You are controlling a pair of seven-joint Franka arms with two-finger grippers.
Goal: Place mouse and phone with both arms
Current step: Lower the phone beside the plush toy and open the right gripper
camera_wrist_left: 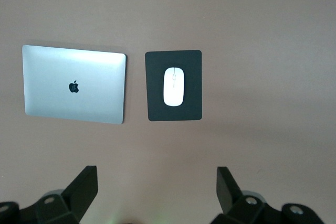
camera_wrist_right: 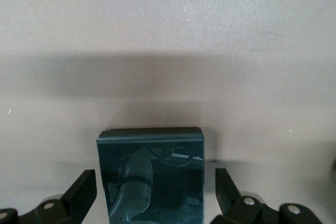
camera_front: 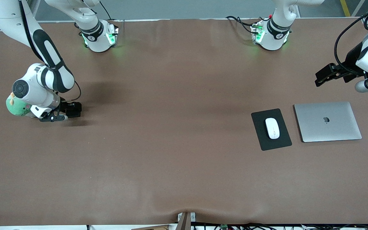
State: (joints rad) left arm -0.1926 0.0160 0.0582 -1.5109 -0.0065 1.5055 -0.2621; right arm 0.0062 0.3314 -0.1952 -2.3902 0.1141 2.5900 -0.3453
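The white mouse (camera_front: 272, 128) lies on a black mouse pad (camera_front: 283, 140) toward the left arm's end of the table; both also show in the left wrist view, the mouse (camera_wrist_left: 174, 86) on the pad (camera_wrist_left: 157, 108). My left gripper (camera_front: 319, 78) (camera_wrist_left: 156, 174) is open and empty, up in the air over the table beside the pad and laptop. The black phone (camera_wrist_right: 173, 182) lies flat on the table between the fingers of my right gripper (camera_wrist_right: 156, 177). That gripper (camera_front: 72, 111) is open and low at the right arm's end. The gripper partly hides the phone in the front view.
A closed silver laptop (camera_front: 327, 121) (camera_wrist_left: 73, 90) lies beside the mouse pad, toward the left arm's end. A green soft thing (camera_front: 16, 107) sits at the right arm's wrist. The brown table (camera_front: 171, 143) stretches wide between the two arms.
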